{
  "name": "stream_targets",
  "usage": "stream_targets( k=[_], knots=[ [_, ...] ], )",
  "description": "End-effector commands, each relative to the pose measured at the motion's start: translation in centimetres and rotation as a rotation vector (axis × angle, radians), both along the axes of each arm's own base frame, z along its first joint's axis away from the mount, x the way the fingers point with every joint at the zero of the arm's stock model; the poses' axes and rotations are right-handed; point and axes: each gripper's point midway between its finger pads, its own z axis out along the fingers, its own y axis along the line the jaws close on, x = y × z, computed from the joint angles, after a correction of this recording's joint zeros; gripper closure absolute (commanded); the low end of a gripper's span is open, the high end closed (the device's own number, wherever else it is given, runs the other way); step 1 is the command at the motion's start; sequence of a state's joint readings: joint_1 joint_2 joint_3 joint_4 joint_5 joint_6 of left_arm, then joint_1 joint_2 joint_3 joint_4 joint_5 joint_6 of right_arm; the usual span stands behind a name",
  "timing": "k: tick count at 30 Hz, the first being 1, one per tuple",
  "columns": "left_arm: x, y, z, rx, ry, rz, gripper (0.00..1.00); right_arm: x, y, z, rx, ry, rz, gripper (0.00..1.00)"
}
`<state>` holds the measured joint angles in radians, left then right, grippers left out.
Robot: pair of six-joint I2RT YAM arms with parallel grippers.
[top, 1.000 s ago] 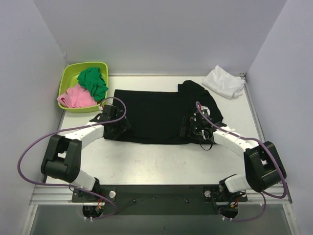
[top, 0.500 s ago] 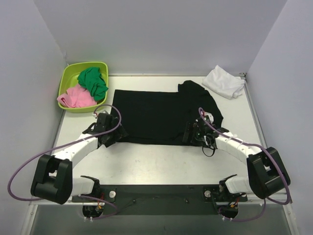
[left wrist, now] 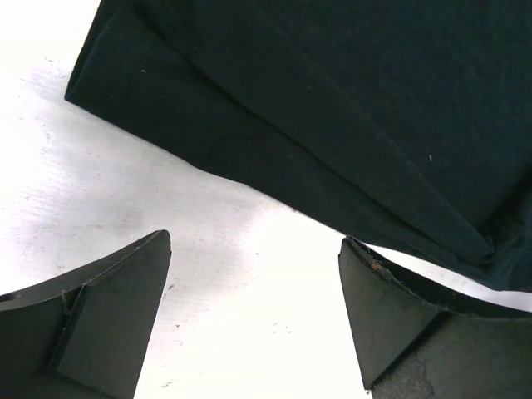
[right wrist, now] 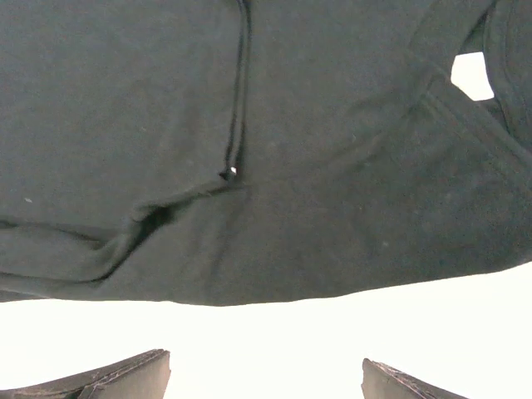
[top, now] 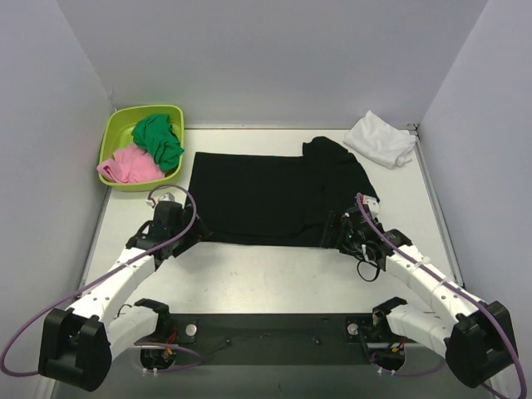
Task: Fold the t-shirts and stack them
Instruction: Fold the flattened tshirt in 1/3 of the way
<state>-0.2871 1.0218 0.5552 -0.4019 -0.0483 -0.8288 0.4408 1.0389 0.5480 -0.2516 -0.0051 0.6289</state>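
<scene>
black t-shirt [top: 266, 195]: large, plain, lying flat mid-table, folded into a wide band running left to right, doubled layers along its near edge, right end lumpier | neck label [right wrist: 471, 75]: small, white, at the collar | white t-shirt [top: 381, 139]: loosely crumpled heap, far right corner, just beside the black one's far right end

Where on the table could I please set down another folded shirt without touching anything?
The widest bare patch is the near strip of table, between the black t-shirt's near hem and the arm bases. A narrower strip runs behind that shirt, between the lime-green tub and the white t-shirt. The far corners are crowded.
</scene>
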Motion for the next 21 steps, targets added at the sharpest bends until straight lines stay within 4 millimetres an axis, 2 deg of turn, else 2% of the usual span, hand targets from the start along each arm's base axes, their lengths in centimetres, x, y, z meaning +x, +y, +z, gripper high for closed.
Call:
stream_targets(
  k=[1, 2, 7, 14, 17, 21],
  knots=[
    [1.7, -1.1, 3.3, -0.034, -0.073, -0.018, 0.08, 1.0, 0.3, 3.0, -0.009, -0.06, 0.01, 0.0],
    [2.1, -1.4, 3.2, -0.036, -0.068, -0.023, 0.08, 1.6, 0.6, 3.9, -0.001, -0.078, 0.015, 0.0],
    [3.8, -2.8, 2.6, -0.06, -0.069, -0.052, 0.08, 3.5, 1.5, 3.9, -0.014, -0.074, 0.038, 0.0],
    [6.1, -3.7, -0.9, -0.042, -0.019, -0.059, 0.08, 6.8, 2.3, 2.7, -0.011, -0.121, 0.037, 0.0],
    [6.5, -3.9, -1.8, -0.04, -0.013, -0.063, 0.08, 7.5, 2.1, 2.3, -0.01, -0.125, 0.034, 0.0],
    [6.8, -4.0, -2.1, -0.04, -0.009, -0.063, 0.08, 7.5, 2.1, 1.6, -0.005, -0.107, 0.053, 0.0]
  ],
)
